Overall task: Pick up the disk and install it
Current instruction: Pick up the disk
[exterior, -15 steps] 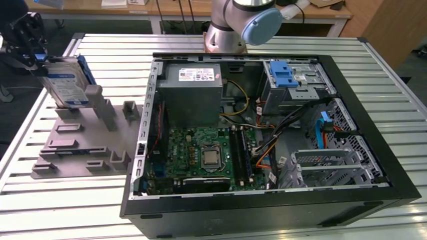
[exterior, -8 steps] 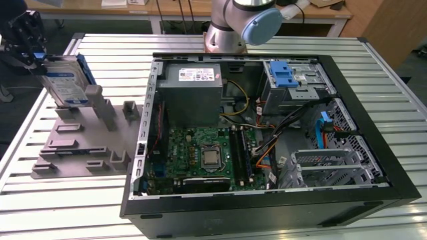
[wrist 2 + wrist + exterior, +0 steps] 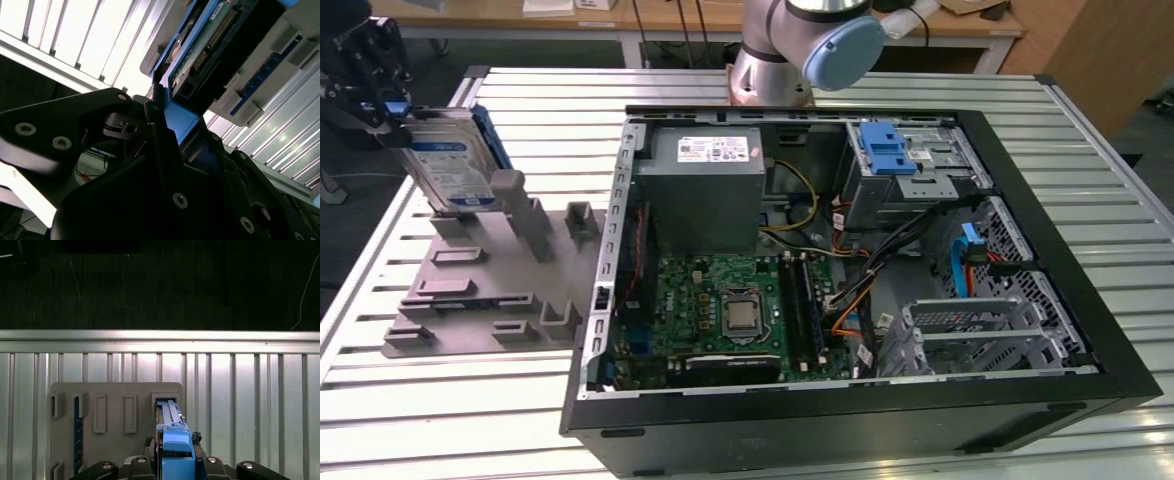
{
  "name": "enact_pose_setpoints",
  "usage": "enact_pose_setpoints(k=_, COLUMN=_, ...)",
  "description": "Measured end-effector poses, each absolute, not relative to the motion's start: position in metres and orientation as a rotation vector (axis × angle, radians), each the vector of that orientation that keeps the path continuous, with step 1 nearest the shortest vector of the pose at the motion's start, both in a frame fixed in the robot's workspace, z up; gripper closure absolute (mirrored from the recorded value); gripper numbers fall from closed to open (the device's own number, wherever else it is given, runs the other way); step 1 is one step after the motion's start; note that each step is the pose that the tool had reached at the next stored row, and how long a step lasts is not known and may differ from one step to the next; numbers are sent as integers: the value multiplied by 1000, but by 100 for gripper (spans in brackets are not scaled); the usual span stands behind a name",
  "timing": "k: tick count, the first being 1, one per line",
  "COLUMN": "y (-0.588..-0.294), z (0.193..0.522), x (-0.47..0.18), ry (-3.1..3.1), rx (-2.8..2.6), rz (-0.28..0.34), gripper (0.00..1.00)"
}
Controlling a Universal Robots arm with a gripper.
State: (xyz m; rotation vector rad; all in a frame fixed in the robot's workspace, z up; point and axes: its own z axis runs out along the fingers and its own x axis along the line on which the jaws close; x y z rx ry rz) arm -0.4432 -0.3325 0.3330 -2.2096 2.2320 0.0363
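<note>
Though edge-on in the first wrist view, the disk (image 3: 174, 442), tight within the tool (image 3: 383, 108), broadside in exterior view.

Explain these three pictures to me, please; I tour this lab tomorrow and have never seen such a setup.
A robot arm stands at the far edge of a slatted metal table. The exterior view looks down on the whole table. Both wrist views come from cameras riding on the arm near its gripper. On the table are an open computer case and a grey holder with slots. The disk stands upright in one slot, at the exterior view's left. The gripper is clamped on the disk's blue frame, seen close up in both wrist views.
</note>
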Motion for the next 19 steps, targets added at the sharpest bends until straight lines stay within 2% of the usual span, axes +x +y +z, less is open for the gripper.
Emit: enact_pose_setpoints(k=19, y=-332, z=340, x=-443, ry=2232, rx=-2210, rz=36, gripper=64)
